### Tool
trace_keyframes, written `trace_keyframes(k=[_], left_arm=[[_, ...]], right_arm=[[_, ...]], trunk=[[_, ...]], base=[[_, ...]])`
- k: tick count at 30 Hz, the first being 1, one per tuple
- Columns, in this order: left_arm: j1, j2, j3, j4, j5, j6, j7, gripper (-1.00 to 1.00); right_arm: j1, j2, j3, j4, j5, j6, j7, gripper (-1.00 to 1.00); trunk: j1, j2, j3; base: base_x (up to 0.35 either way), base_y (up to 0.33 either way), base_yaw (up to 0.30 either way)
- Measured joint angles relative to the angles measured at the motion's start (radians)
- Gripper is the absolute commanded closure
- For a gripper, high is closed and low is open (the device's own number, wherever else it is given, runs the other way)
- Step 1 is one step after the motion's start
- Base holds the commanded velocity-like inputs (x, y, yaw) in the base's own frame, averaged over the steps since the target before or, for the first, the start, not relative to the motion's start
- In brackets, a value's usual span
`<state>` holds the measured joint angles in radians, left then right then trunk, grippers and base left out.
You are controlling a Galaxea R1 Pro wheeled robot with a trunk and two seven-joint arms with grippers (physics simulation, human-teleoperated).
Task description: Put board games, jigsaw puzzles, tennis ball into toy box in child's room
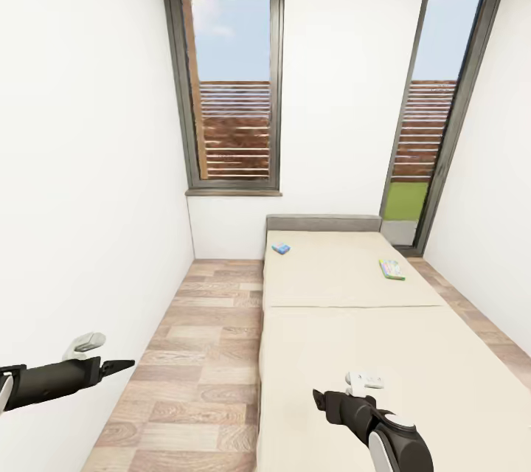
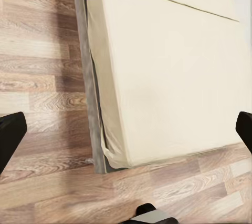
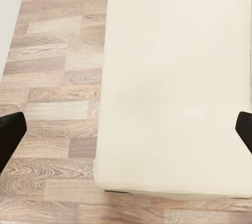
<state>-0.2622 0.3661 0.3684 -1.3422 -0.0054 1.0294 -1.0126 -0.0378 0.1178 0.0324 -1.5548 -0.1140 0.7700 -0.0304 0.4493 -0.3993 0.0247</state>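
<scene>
Head view: two board games are seen lying flat on the bed (image 1: 346,354), near its headboard (image 1: 323,223). The blue board game (image 1: 280,248) lies by the headboard-end left corner. The green-edged board game (image 1: 391,269) lies near the right edge, its long axis running roughly toward the headboard. The left gripper (image 1: 118,366) is held over the wood floor (image 1: 192,354), the right gripper (image 1: 318,400) over the foot of the bed; both are spread empty in the wrist views.

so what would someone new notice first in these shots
The long beige bed running from the robot's feet to the far wall, with two board games near the headboard: a blue board game on the left and a white-and-green board game on the right. Behind it stand two tall grey-framed windows, and both grippers hang open and empty.
</scene>
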Motion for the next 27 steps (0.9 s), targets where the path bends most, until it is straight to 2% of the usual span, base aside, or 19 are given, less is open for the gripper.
trace_keyframes(k=[7,14,27], left_arm=[[0.0,0.0,0.0,0.0,0.0,0.0,0.0,-1.0],[0.0,0.0,0.0,0.0,0.0,0.0,0.0,-1.0],[0.0,0.0,0.0,0.0,0.0,0.0,0.0,-1.0]], right_arm=[[0.0,0.0,0.0,0.0,0.0,0.0,0.0,-1.0],[0.0,0.0,0.0,0.0,0.0,0.0,0.0,-1.0],[0.0,0.0,0.0,0.0,0.0,-0.001,0.0,-1.0]], trunk=[[0.0,0.0,0.0],[0.0,0.0,0.0],[0.0,0.0,0.0]], base=[[0.149,0.181,-0.278],[0.049,0.069,-0.272],[0.005,0.099,-0.107]])
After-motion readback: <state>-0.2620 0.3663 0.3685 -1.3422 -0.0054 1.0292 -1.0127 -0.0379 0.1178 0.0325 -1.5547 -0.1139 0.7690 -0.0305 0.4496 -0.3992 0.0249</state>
